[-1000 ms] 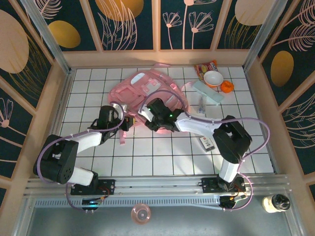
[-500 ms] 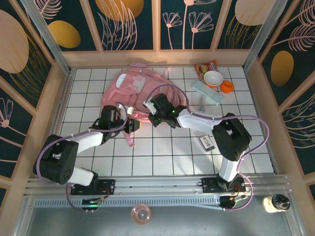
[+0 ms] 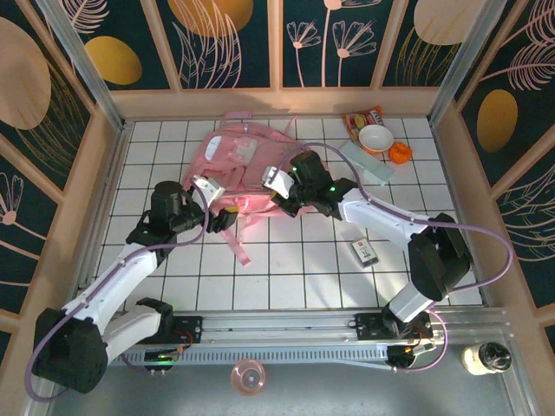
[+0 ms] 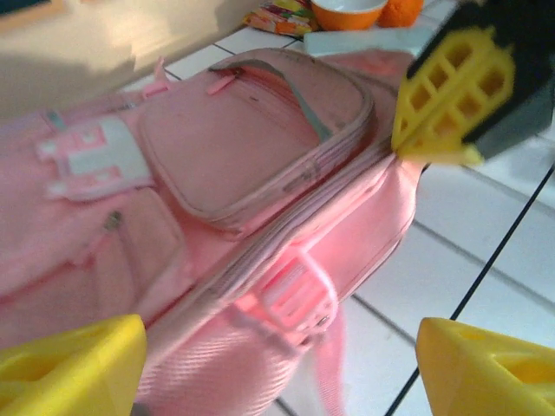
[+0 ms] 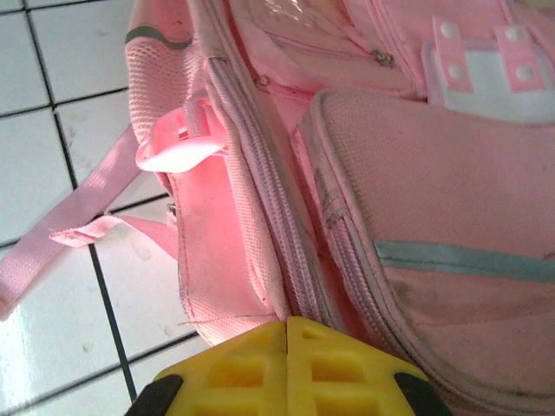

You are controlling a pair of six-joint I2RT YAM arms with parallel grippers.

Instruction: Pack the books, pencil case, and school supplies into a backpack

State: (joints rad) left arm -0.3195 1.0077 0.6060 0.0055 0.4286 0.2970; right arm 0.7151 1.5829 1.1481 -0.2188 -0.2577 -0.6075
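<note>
Beside the near edge of the backpack [image 3: 243, 156] the left gripper [image 3: 222, 217] gapes wide; the right gripper [image 5: 288, 347] presses closed fingertips against that edge. The pencil case [image 3: 366, 162] lies outside the backpack, to its right.

White tiled table [image 3: 286, 269], black grid lines, wooden rim around it. Far right corner: red-orange snack packet [image 3: 360, 116], a bowl [image 3: 375, 139] orange outside, white inside, overlapping the packet's near edge. Small orange object [image 3: 400, 152] just right of the bowl, touching or nearly. The left wrist view shows the same three along its top edge: packet [image 4: 279, 17], bowl [image 4: 347, 10], orange object [image 4: 401, 10]. Dark floral wall panels [image 3: 234, 43] behind. Aluminium rail [image 3: 277, 325] at near edge. Below it a pink round ring-like thing [image 3: 248, 378], and a pale jar with a dark lid [image 3: 487, 356] at bottom right.
</note>
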